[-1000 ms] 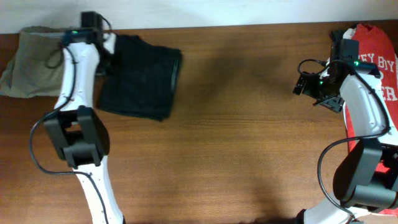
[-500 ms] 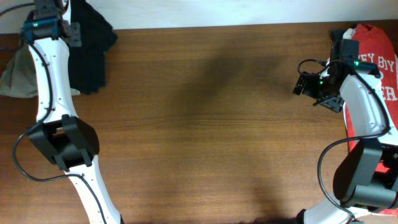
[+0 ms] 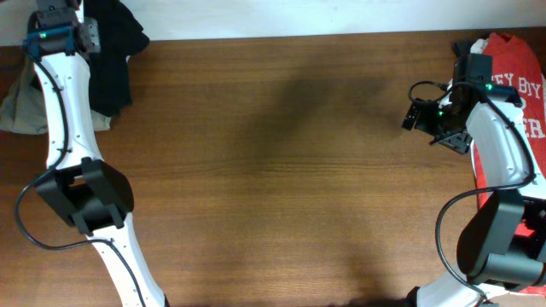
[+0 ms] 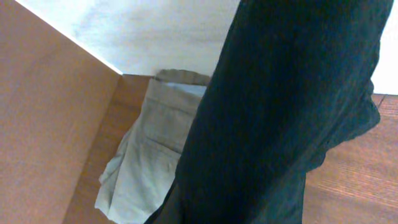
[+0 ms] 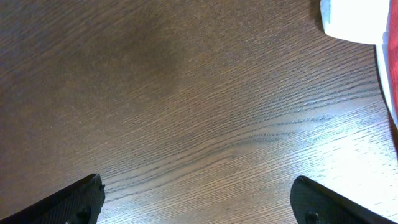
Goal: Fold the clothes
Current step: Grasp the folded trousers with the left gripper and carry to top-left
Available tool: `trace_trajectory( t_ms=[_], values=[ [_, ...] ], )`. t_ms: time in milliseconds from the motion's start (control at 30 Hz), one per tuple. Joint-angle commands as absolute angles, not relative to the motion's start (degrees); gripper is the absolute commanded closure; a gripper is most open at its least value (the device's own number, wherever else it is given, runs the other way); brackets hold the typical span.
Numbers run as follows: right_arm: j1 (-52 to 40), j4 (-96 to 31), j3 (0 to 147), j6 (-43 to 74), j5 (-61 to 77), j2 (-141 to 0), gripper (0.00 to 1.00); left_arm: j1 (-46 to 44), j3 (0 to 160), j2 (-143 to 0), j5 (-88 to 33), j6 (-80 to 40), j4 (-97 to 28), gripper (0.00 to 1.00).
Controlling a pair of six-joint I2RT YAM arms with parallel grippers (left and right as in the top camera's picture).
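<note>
The large black garment [image 3: 111,60] hangs bunched from my left gripper [image 3: 88,32] at the table's far left corner, partly over the grey-khaki garment [image 3: 19,107]. In the left wrist view the black garment [image 4: 286,112] fills most of the frame and hides the fingers; the grey-khaki garment [image 4: 155,143] lies below it. The red white-lettered T-shirt [image 3: 522,89] lies at the far right, and its edge shows in the right wrist view [image 5: 393,93]. My right gripper [image 3: 416,115] is open and empty over bare wood [image 5: 199,202], just left of the T-shirt.
The wooden table [image 3: 290,170] runs between the two arms. A white wall [image 4: 161,31] borders the table's far edge. The right arm reaches over part of the red T-shirt.
My left gripper has lifted the black garment off the table and carried it left and back to the far corner, over the grey-khaki garment. The right arm has not moved.
</note>
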State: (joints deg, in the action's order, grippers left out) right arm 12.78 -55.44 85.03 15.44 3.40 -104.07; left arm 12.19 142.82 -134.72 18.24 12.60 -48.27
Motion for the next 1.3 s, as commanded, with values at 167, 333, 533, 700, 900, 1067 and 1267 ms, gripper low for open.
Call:
trace_trajectory(
  t_ms=[167, 333, 533, 700, 900, 1067, 1267],
  values=[
    [12.84, -55.44, 85.73, 15.68, 2.48, -103.0, 0.01, 15.07, 142.58, -136.05, 19.31, 9.74, -47.31, 0.99],
    [12.84, -55.46, 85.73, 15.68, 2.48, -103.0, 0.01, 16.78, 142.1, -139.92, 19.33, 9.74, -46.72, 0.99],
    [12.84, -55.44, 85.73, 15.68, 2.48, -103.0, 0.01, 20.12, 141.75, -145.21, 19.35, 9.74, -42.81, 0.95],
    [12.84, -55.44, 85.73, 15.68, 2.48, -103.0, 0.01, 22.46, 141.75, -145.38, 19.35, 9.96, -39.09, 0.01],
    [12.84, -55.44, 85.73, 15.68, 2.48, -103.0, 0.01, 23.68, 142.12, -145.05, 18.83, 8.54, -40.49, 0.01],
    [12.84, -55.46, 85.73, 15.68, 2.48, -103.0, 0.01, 23.7, 141.88, -145.77, 15.22, 0.91, -48.95, 0.66],
    [12.84, -55.46, 85.73, 15.68, 2.48, -103.0, 0.01, 25.23, 141.47, -150.98, 16.36, 0.82, -52.86, 0.75]
  ],
)
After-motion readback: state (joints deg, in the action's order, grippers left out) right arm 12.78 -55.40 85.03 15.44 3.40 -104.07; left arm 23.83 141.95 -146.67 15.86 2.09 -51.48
